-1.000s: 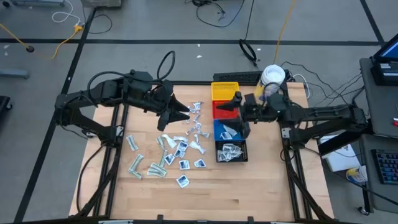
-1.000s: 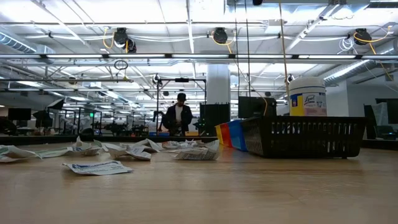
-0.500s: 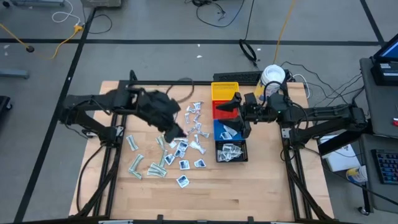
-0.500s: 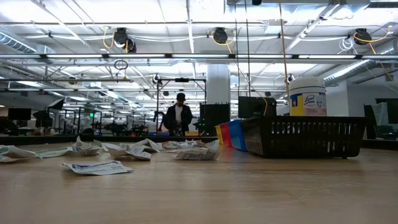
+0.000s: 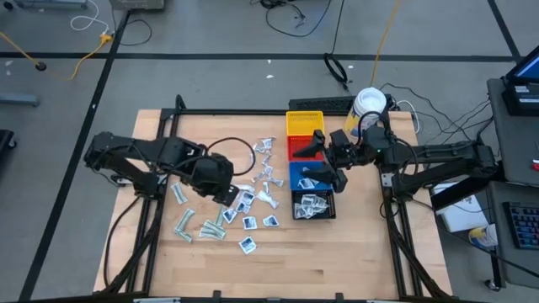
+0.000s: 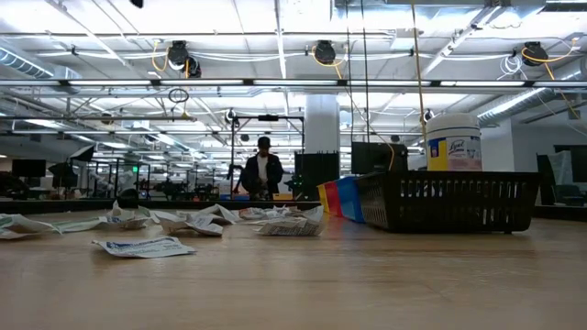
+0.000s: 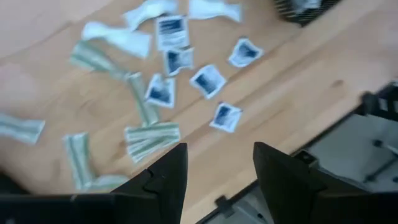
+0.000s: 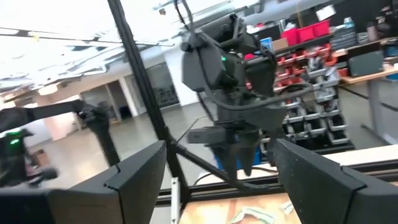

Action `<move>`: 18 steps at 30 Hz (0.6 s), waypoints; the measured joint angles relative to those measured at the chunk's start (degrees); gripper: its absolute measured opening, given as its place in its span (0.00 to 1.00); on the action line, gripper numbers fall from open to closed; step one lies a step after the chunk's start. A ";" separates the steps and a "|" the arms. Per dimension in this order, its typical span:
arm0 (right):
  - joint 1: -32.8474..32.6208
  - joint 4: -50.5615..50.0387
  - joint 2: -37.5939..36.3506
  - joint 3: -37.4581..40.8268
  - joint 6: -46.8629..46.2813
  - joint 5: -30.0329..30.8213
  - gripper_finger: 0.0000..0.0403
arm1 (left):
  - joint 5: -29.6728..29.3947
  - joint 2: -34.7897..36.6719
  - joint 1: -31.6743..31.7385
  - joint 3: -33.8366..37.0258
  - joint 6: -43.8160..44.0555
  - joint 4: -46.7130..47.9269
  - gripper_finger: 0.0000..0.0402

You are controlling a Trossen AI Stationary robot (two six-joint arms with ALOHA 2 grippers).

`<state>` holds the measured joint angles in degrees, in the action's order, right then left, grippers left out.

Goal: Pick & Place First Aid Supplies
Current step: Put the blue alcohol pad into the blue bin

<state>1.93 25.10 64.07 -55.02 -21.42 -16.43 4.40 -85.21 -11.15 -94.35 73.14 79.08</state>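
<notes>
The first aid supplies lie scattered on the wooden table: white squares with blue marks (image 5: 249, 221) (image 7: 207, 79), pale green long wrappers (image 5: 184, 225) (image 7: 152, 137) and white sachets (image 5: 266, 153). More packets lie in the black bin (image 5: 313, 204). My left gripper (image 5: 226, 192) (image 7: 219, 168) hangs open above the middle of the scattered packets, pointing down, with nothing between its fingers. My right gripper (image 5: 313, 160) (image 8: 221, 186) is open and empty above the red bin (image 5: 296, 148) and blue bin (image 5: 300, 177).
Four bins stand in a row right of the packets: yellow (image 5: 305, 124), red, blue, black, from far to near. A big white jar with a yellow label (image 5: 369, 103) (image 6: 453, 141) stands behind them. Bare wood lies along the table's near edge (image 5: 278, 269). A person (image 6: 263, 171) stands far off in the room.
My left gripper has swung from the far side of the pile toward the table's near edge and left, and has tipped down to point at the packets. The packets have stayed where they were.
</notes>
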 joint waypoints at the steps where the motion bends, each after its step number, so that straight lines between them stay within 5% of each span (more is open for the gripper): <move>1: 0.00 0.00 0.00 0.00 0.01 -0.31 0.73 | -0.03 -0.02 -0.24 0.00 0.86 1.01 0.46; 18: -0.02 0.50 -0.86 0.02 3.47 -1.94 0.73 | -2.61 -13.38 -5.61 6.13 1.22 0.26 0.46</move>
<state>1.91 25.60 63.22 -55.00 -17.95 -18.37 1.79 -98.59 -16.75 -88.22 74.36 79.33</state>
